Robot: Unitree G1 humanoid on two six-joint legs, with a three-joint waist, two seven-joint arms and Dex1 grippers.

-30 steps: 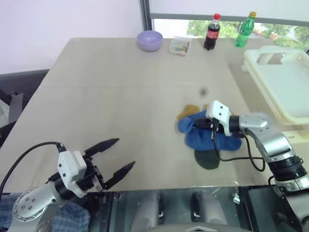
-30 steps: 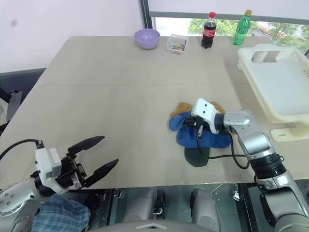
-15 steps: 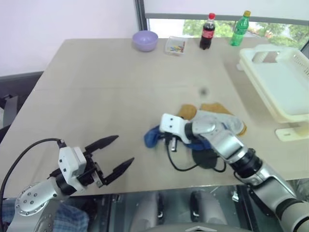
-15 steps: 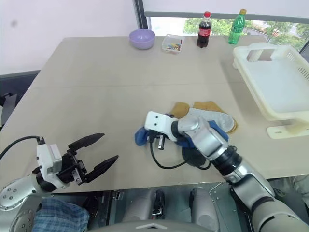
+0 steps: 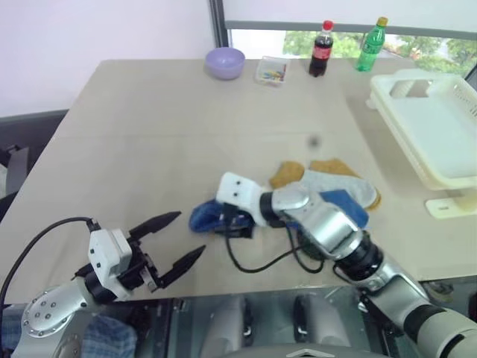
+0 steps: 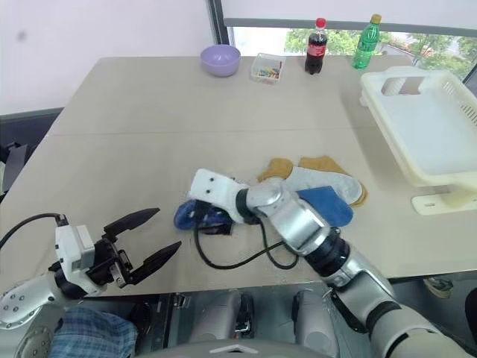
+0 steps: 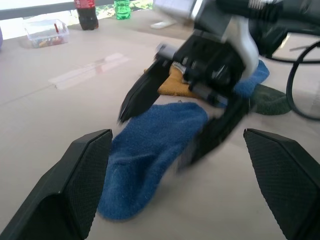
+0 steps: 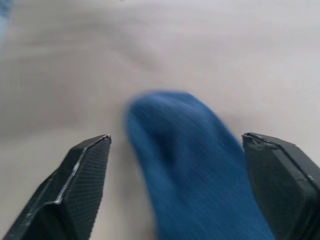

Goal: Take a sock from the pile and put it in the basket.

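Right pincer (image 7: 185,120) gapes over blue sock (image 7: 145,150), seemingly released.

The left claw (image 5: 175,242) sits low near the front edge of the desk (image 5: 149,134). Its two black fingers are spread wide apart, pointing level and a bit toward the right arm. The right arm reaches far across to the left, bent at the wrist, so the right claw (image 7: 192,125) points down at the desk. Its fingers look spread apart too, though they are a bit blurry. A black cable loops under that arm.
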